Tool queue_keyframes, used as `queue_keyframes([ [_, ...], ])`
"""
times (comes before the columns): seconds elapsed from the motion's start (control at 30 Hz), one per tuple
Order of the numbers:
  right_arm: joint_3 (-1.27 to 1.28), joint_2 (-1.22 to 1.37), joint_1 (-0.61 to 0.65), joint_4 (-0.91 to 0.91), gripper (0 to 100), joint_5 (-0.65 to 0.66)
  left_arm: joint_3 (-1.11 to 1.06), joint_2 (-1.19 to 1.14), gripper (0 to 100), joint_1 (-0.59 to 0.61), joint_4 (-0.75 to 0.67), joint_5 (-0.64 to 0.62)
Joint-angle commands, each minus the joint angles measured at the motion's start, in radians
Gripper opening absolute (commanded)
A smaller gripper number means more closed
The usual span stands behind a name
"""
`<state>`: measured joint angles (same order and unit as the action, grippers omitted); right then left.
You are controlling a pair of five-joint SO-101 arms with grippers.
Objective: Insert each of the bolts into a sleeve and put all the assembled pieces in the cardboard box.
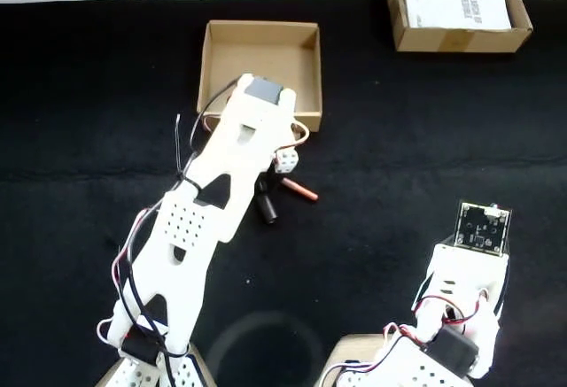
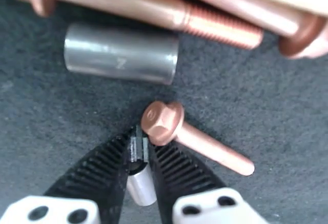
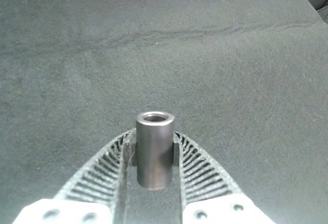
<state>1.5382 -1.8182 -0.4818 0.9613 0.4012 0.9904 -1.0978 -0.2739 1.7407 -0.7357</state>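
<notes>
Sleeve, right wrist view: steel sleeve (image 3: 155, 155) upright in the right end effector (image 3: 154, 149); jaws clamped on its sides; bore open at the top; black counter (image 3: 154, 39) behind
Bolt, left wrist view: copper-coloured flange bolt (image 2: 197, 144) lies on the counter; its head touches the tips of the left end effector (image 2: 142, 142); jaws narrow, almost together; whether they pinch the flange I cannot tell
Loose parts, left wrist view: second sleeve (image 2: 121, 60) on its side just beyond the bolt; longer bolts (image 2: 143, 8) beyond that
Arms, high view: left arm (image 1: 221, 183) stretched over the parts, just in front of the cardboard box (image 1: 261, 59); right arm (image 1: 461, 316) near the front edge, well apart from them; smaller box (image 1: 456, 37) holding a printed sheet at the far right
Step in hand: likely picking up the short bolt to mate it with the held sleeve; grip the shank, not the head's edge; keep the sleeve vertical; line the thread up with the bore before pushing
</notes>
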Motion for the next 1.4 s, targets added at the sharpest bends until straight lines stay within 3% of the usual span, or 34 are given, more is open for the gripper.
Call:
queue_keyframes([
  [0.0,-0.004,-0.008,0.007,-0.022,0.7,-0.005,0.108,-0.002,4,0.005,0.031,0.006],
  [0.17,-0.004,-0.008,0.007,-0.022,0.7,-0.002,0.177,0.022,4,-0.03,0.037,0.011],
  [0.4,0.019,-0.008,0.008,-0.024,0.7,0.0,0.044,0.105,4,-0.099,0.035,0.011],
  [0.7,0.038,-0.008,0.007,-0.027,0.7,0.0,0.012,0.136,23,-0.104,0.034,0.006],
  [1.0,0.048,-0.008,0.007,-0.047,0.7,-0.002,0.019,0.137,23,-0.107,0.026,0.005],
  [1.37,0.074,-0.01,0.008,-0.048,0.7,-0.002,0.231,0.13,23,-0.104,0.028,0.005],
])
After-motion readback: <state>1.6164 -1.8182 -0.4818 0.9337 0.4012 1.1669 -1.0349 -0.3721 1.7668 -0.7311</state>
